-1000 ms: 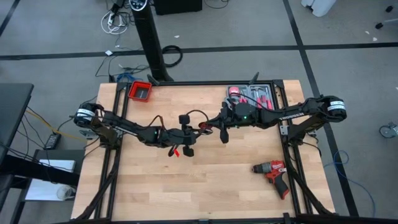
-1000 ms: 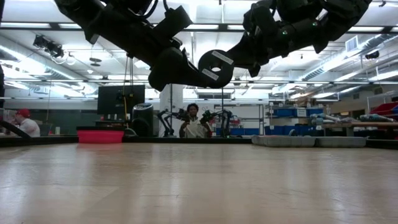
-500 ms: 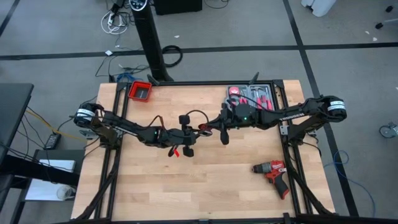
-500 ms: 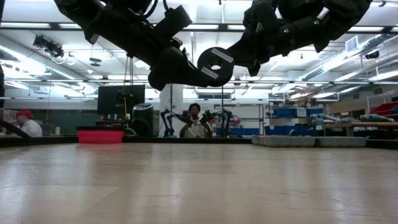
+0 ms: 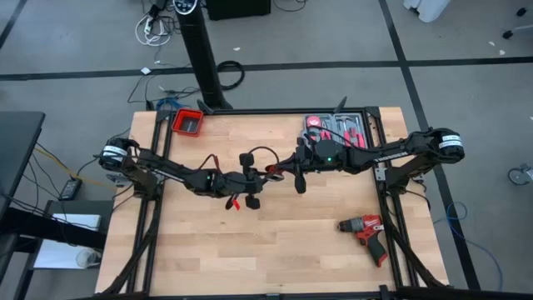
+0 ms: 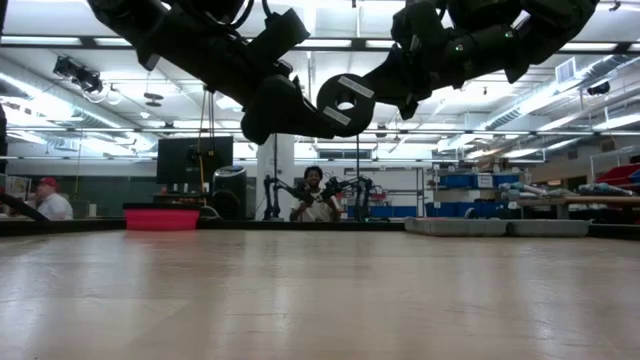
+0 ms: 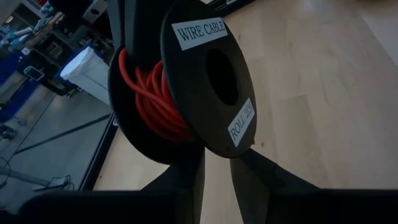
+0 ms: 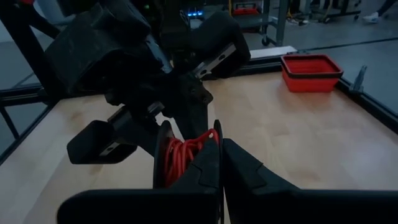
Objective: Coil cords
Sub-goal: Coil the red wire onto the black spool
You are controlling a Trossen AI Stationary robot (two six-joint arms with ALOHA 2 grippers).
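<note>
Left wrist view only: black plastic spool [image 7: 208,87] wound with thin red wire [image 7: 155,93], labels "WIRE CABLE", "ROLL 2X2"; left gripper [image 7: 216,163] fingers pinching spool flange. Right wrist view: right gripper [image 8: 221,163] fingers pressed together, nipping rim of spool flange. High view: both meet above centre of light wooden table [image 5: 283,250]; red bin [image 5: 188,122] at far left corner. Spool hub axis roughly horizontal.
</note>
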